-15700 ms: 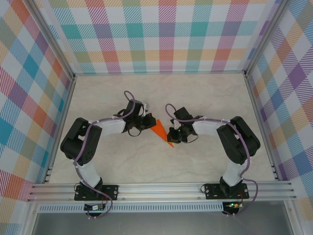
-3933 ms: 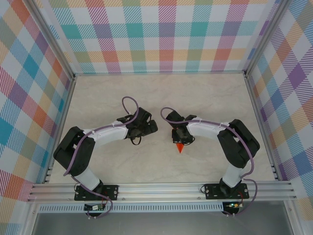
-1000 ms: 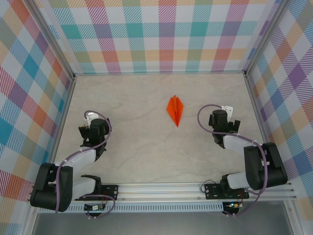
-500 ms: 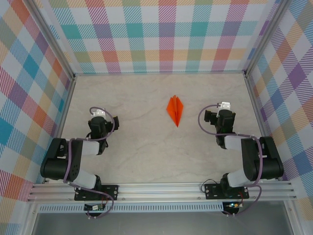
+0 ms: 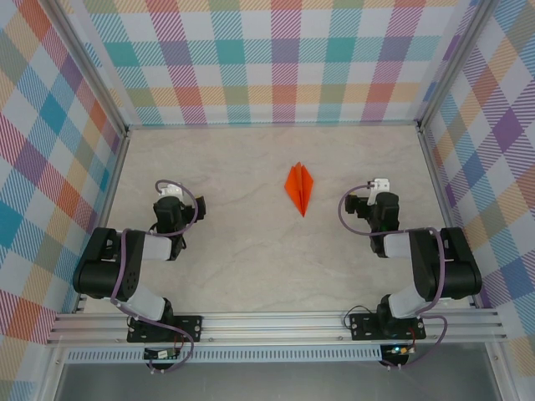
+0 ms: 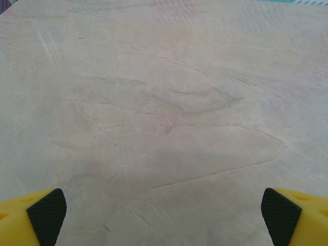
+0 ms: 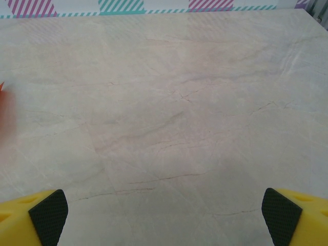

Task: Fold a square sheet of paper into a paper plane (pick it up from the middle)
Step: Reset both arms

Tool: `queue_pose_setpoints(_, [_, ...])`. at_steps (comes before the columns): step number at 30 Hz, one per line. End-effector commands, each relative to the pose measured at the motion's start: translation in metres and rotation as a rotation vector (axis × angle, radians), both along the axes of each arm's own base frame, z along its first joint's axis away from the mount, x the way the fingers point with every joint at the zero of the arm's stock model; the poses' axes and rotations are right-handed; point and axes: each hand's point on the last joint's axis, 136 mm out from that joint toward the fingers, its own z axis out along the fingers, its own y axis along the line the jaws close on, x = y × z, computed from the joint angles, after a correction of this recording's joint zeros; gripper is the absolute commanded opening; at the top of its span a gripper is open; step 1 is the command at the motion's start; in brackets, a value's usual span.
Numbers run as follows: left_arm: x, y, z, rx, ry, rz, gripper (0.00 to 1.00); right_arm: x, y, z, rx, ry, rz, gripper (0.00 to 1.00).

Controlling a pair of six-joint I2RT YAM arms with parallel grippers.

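Note:
The square sheet of paper is folded into the paper plane, a slim bright orange dart with a centre ridge. It lies alone on the table a little right of the middle, its point toward the near edge. My left gripper sits far to its left, drawn back over its own arm. In the left wrist view that gripper stands open over bare table. My right gripper rests to the right of the plane, apart from it. Seen from the right wrist, this gripper is open and holds nothing, and an orange blur shows at the left edge.
The marble-patterned table is fenced by checked walls at the back and both sides. An aluminium rail with both arm bases runs along the near edge.
Both arms have folded further back toward their bases, the left gripper shifting left and slightly away from the near edge. The paper plane has not moved.

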Motion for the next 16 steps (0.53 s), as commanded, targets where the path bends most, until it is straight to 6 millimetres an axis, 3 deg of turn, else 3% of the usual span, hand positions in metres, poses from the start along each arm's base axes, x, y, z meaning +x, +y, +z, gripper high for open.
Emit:
queue_pose_setpoints(1, [0.0096, -0.0018, 0.0104, 0.004, -0.032, -0.025, 1.00, 0.0066, -0.0033, 0.0115, 0.026, -0.045, 0.000, 1.00])
queue_pose_setpoints(16, [0.0104, -0.0044, 0.0086, 0.004, -0.022, -0.040, 1.00, 0.0069, -0.0061, 0.0110, 0.039, -0.039, -0.003, 1.00])
